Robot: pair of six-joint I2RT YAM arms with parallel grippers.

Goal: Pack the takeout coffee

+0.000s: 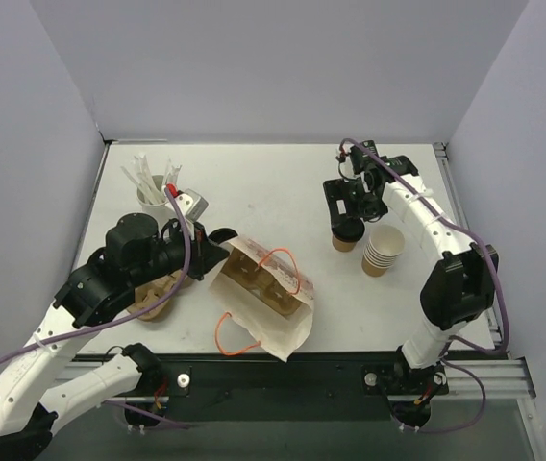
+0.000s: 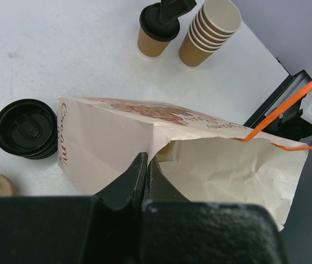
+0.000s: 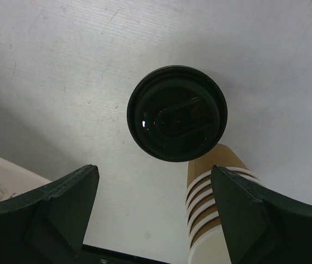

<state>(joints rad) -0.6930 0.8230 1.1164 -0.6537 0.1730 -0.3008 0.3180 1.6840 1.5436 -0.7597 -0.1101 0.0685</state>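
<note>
The takeout coffee (image 1: 347, 235), a brown paper cup with a black lid, stands upright at the right of the table. It also shows in the left wrist view (image 2: 155, 30) and from above in the right wrist view (image 3: 177, 121). My right gripper (image 1: 349, 219) (image 3: 153, 171) hovers just above it, open and empty, not touching it. A white printed paper bag (image 1: 265, 300) (image 2: 211, 165) with orange handles stands upright mid-table. My left gripper (image 1: 213, 254) (image 2: 146, 160) is shut on the bag's rim.
A stack of lidless brown cups (image 1: 383, 250) (image 2: 208, 30) (image 3: 216, 214) stands right beside the coffee. A stack of black lids (image 2: 25, 128) lies left of the bag. A brown cup carrier (image 1: 259, 277) shows in the bag's mouth. A cup of straws (image 1: 153, 184) stands far left.
</note>
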